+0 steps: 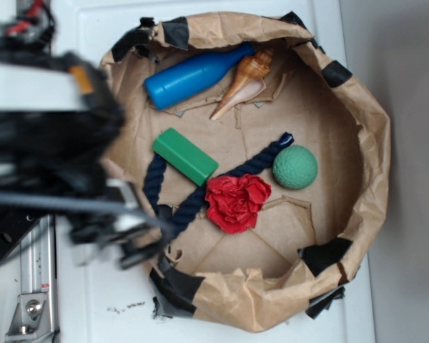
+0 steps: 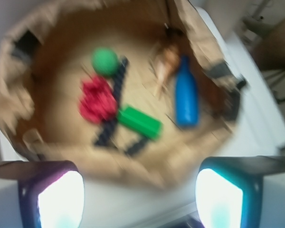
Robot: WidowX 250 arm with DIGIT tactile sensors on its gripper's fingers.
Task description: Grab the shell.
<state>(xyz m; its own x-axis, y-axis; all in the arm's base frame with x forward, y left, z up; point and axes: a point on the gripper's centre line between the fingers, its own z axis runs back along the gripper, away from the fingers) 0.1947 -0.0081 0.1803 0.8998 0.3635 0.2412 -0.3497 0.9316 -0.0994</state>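
A: Where's the shell point(image 1: 244, 84)?
B: Far side of the brown paper basket point(image 1: 372, 121), lying on its floor, pointed tip aimed down-left. Orange-brown w/ tan bands. In the wrist view it's blurred but visible point(image 2: 164, 66)
A: What's touching it?
B: The blue bottle point(image 1: 193, 75) lies just left of it, bottle neck against the shell's wide end
A: Rest of the basket?
B: Green block point(image 1: 185, 156) nearer the middle, resting on a dark blue rope point(image 1: 200, 189). Red paper flower point(image 1: 236, 201) near-centre, green ball point(image 1: 295, 167) to its right. Black tape patches point(image 1: 327, 255) on the rim
A: Gripper?
B: Gripper point(image 2: 140, 194) sits over the basket's left edge, well apart from the shell. Fingers point(image 2: 57, 197) spread wide, nothing between them. Arm is motion-blurred in the exterior view point(image 1: 139, 243)
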